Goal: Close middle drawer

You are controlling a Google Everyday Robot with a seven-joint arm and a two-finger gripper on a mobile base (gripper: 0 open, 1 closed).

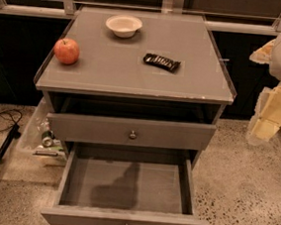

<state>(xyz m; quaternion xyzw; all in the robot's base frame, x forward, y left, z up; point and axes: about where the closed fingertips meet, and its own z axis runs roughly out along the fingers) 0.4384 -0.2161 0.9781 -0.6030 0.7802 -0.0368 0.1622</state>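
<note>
The wide, shallow grey middle drawer (122,219), fitted with a small round metal knob, is seen pulled far out of the grey cabinet (109,74), beneath the slightly protruding top drawer (168,134). The pale gripper (271,117) is held in the air to the right of the cabinet, apart from it. It is spread fully open. A red apple (67,50) is set on the cabinet's top.

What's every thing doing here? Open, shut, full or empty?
Middle drawer: pulled far out, empty.
Top drawer: pulled out a little.
Bowl: upright, empty.
Apple: whole, sitting on the cabinet top.
Dark packet: lying flat.
Gripper: off to the right, away from the drawers.
</note>
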